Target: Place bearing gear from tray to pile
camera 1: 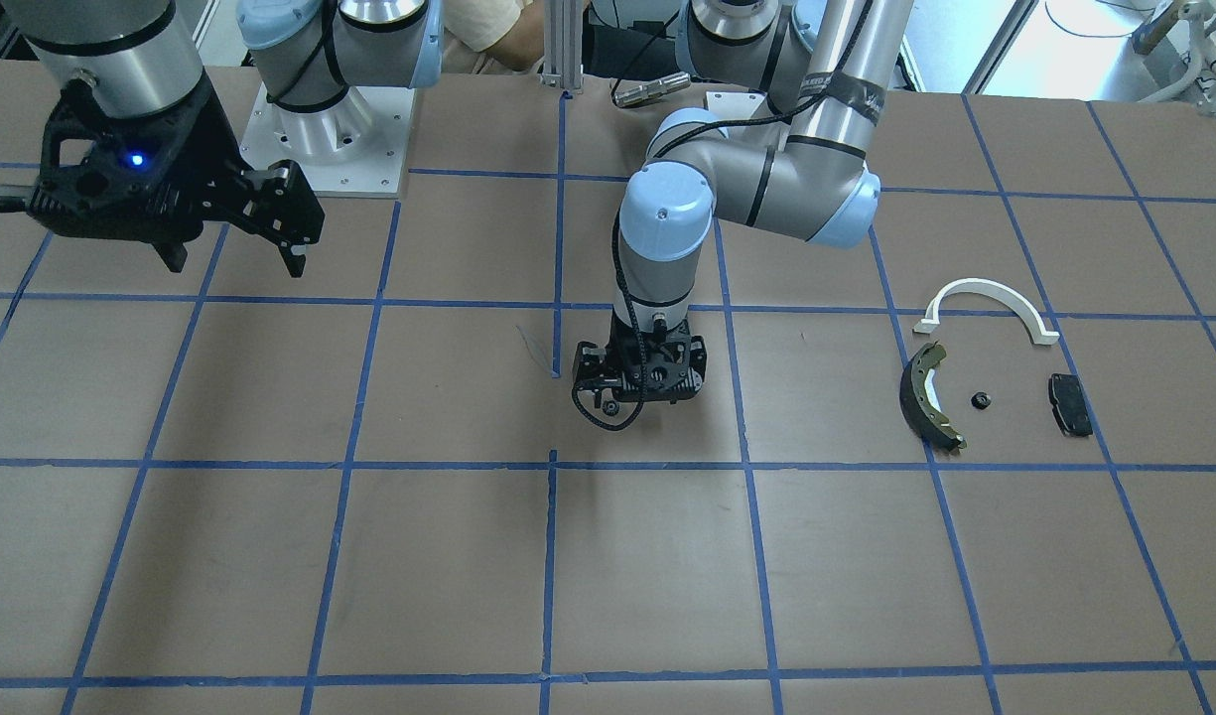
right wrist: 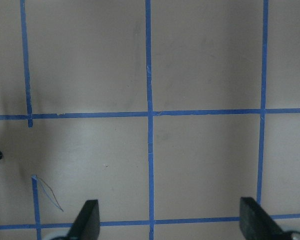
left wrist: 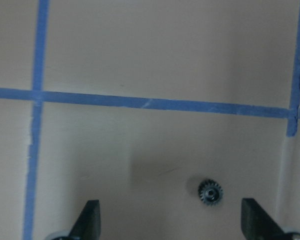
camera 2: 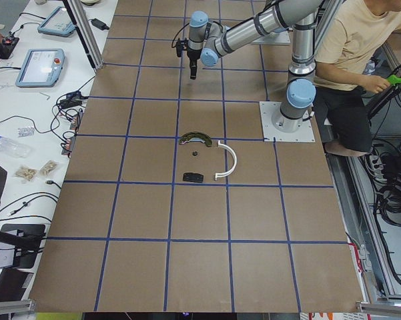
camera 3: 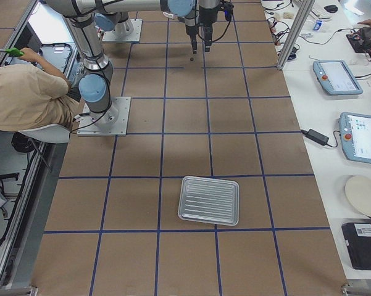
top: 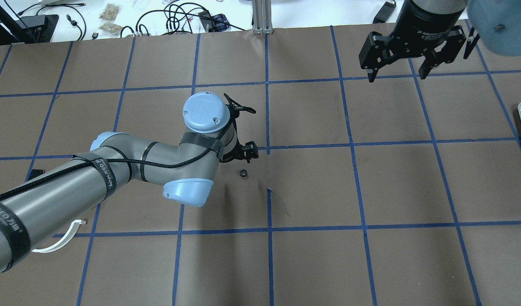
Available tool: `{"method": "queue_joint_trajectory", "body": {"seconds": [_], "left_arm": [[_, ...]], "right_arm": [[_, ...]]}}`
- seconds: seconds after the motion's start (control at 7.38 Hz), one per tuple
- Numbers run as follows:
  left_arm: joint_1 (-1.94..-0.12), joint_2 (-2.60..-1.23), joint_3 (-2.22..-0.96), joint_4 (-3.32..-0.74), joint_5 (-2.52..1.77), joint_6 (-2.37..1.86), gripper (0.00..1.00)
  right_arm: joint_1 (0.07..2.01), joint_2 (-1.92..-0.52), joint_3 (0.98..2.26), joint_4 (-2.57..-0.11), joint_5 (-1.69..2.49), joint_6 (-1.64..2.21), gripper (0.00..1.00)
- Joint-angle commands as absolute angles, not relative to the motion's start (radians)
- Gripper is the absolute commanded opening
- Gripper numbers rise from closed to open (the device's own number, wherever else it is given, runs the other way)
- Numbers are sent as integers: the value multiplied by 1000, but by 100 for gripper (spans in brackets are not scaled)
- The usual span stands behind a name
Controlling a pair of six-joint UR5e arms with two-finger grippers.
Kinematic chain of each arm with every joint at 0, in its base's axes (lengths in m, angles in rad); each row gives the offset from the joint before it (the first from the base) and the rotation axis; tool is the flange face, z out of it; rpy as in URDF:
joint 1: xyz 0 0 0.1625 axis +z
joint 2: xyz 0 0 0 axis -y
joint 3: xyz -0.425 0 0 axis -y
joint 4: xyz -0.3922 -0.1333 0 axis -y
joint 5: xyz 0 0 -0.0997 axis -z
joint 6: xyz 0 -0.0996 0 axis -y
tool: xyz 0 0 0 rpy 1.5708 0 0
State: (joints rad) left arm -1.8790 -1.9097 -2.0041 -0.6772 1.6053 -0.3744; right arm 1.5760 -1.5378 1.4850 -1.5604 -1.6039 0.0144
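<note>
Two small black gears show. One bearing gear [left wrist: 210, 192] lies flat on the brown worktop [top: 311, 263] near its centre, just beside a blue tape crossing. It is well apart from the tray [camera 3: 208, 200] and from the pile [camera 2: 195, 155]. Over it hangs the left tool [left wrist: 172, 222], pointing down with fingers apart. The gear sits between them, nearer one finger and touching neither. The second gear [camera 1: 981, 401] sits inside the pile, between the dark brake shoe [camera 1: 915, 397] and the black pad [camera 1: 1069, 404]. The white half-ring [camera 1: 985, 286] is just beside them on the robot's side. On the robot's right, the right tool [top: 397, 76] hovers above the worktop with fingers apart, gripping nothing. The tray lies flat at the worktop's right end.
</note>
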Motion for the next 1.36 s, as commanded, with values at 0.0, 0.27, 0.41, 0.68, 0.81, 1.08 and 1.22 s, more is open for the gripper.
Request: {"method": "queue_joint_trajectory", "body": {"seconds": [0.0, 0.27, 0.41, 0.68, 0.81, 1.08, 1.22], "left_arm": [[-1902, -1957, -2003, -640, 1609, -365, 100], [-1904, -1980, -2008, -641, 1608, -367, 100], [-1904, -1982, -2009, -640, 1609, -367, 100], [-1904, -1982, -2002, -638, 1609, -367, 39], [-1904, -1982, -2003, -640, 1609, -367, 21], [-1904, -1974, -2002, -641, 1611, -365, 0], [-1895, -1939, -1991, -652, 1605, -357, 0]], "right_arm": [[1575, -1507, 1482, -1539, -1569, 26, 100], [1563, -1503, 1483, -1526, -1627, 17, 100], [1562, -1503, 1462, -1528, -1617, 14, 100], [1562, -1508, 1413, -1523, -1618, 11, 100], [1562, -1508, 1404, -1529, -1614, 14, 100], [1566, -1509, 1404, -1537, -1612, 11, 100], [1566, -1508, 1407, -1537, -1612, 12, 100]]}}
